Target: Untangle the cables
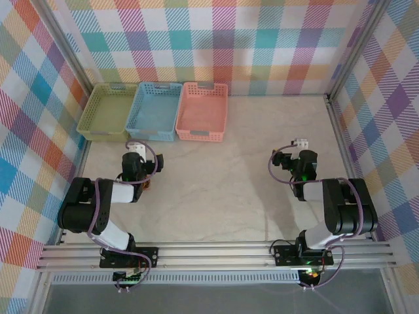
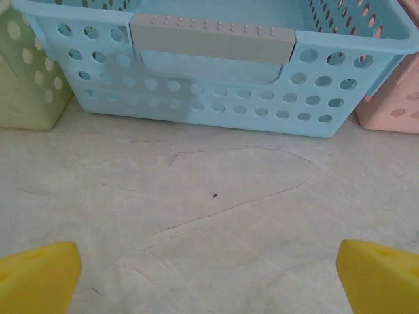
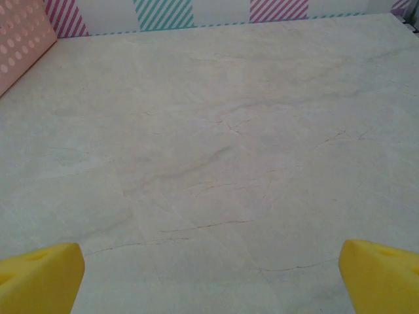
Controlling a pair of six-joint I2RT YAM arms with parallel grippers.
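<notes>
Two arms over the marble table [image 1: 229, 190], both sets of jaws spread wide and gripping nothing.

The left gripper [image 1: 135, 148] sits left of the middle of the surface. Its yellow fingertips [image 2: 39, 278] stand far apart, and it faces the blue basket [image 2: 216, 108] just ahead. A green basket [image 1: 103, 135] stands to the left of the blue one and a pink basket [image 1: 200, 136] to its right, all three in a row along the far edge. The right gripper [image 1: 301, 142] hovers toward the right edge, equally spread over the marble. Where the cables lie cannot be told from these views.
</notes>
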